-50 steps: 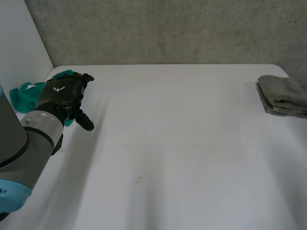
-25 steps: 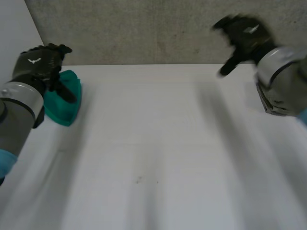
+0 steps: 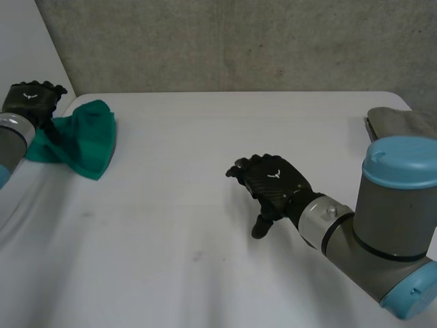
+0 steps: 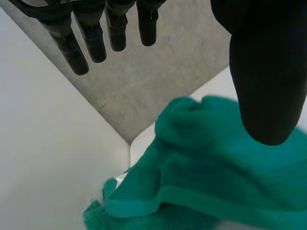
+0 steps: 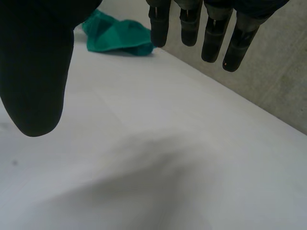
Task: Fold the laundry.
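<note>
- Left robot hand (image 3: 31,101) is at the far left corner of the table (image 3: 205,157), right at the left edge of a green towel (image 3: 80,140); the head view does not settle whether it touches the cloth
- From its own wrist, its fingers (image 4: 98,36) are straight and spread, and its thumb (image 4: 268,81) is held well apart from them; nothing is pinched between them; the green towel (image 4: 201,182) lies rumpled below the palm, with the thumb tip over it
- Right robot hand (image 3: 273,183) is over the middle of the table, back upward, well apart from the towel; its fingers (image 5: 211,33) are straight and its thumb (image 5: 38,72) stands wide of them, holding nothing; bare table (image 5: 201,143) lies under the palm, and the green towel (image 5: 120,36) shows far beyond the fingertips
- The green towel is loosely bunched with a thick hemmed edge, close to where the grey concrete wall (image 3: 239,41) meets a white side panel (image 3: 27,48)
- A folded grey cloth (image 3: 403,121) lies at the far right edge of the table, partly hidden behind the right arm's light-blue cap (image 3: 399,162)
</note>
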You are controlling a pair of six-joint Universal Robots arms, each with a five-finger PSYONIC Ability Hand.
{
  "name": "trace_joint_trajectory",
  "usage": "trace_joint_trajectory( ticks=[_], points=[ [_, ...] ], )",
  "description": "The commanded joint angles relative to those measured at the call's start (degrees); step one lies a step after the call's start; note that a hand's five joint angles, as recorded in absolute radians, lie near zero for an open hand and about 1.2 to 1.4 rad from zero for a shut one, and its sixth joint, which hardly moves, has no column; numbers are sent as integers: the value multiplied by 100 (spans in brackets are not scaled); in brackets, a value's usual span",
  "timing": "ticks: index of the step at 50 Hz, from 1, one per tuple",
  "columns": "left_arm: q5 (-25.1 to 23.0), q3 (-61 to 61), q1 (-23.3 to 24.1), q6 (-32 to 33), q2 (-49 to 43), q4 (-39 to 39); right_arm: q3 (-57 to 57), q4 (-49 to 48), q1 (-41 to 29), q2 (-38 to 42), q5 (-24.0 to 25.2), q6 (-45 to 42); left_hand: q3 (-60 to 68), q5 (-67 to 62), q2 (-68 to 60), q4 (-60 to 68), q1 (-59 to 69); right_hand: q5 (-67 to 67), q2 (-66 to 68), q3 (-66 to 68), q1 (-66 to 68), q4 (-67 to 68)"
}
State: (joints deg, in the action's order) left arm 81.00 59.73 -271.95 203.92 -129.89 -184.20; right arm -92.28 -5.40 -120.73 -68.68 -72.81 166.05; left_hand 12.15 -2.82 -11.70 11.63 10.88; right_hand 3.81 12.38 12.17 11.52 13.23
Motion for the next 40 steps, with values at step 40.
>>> trace_joint_trajectory(
  ticks=[40],
  points=[
    [65,-746,1170,228,-557,148,-123,-251,216,-330,-233,-450,6785,-6718,-6830,6837,6912,-381,-238,-217,-152,-323]
  ],
)
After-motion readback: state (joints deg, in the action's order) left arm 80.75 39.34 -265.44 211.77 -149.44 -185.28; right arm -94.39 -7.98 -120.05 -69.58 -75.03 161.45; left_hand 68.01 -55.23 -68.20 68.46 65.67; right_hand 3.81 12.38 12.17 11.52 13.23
